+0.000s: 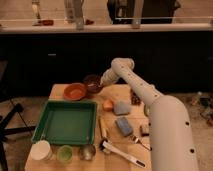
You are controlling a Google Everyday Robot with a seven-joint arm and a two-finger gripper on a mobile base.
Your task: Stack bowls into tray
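The pincer (102, 83) is pinched shut on the right rim of the brown bowl (92, 83), near the back edge of the worktop (123, 93). The orange bowl (75, 91) sits just beside it. The green tray (65, 122) lies by the left edge.

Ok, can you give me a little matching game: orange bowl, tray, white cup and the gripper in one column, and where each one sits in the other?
Things:
1. orange bowl
2. tray
3. white cup
4. gripper

Places:
a. shut, at the right rim of the brown bowl
b. near left corner of the table
c. far side of the table, just left of the brown bowl
d. in front of both bowls

Pairs: 1-c, 2-d, 3-b, 4-a
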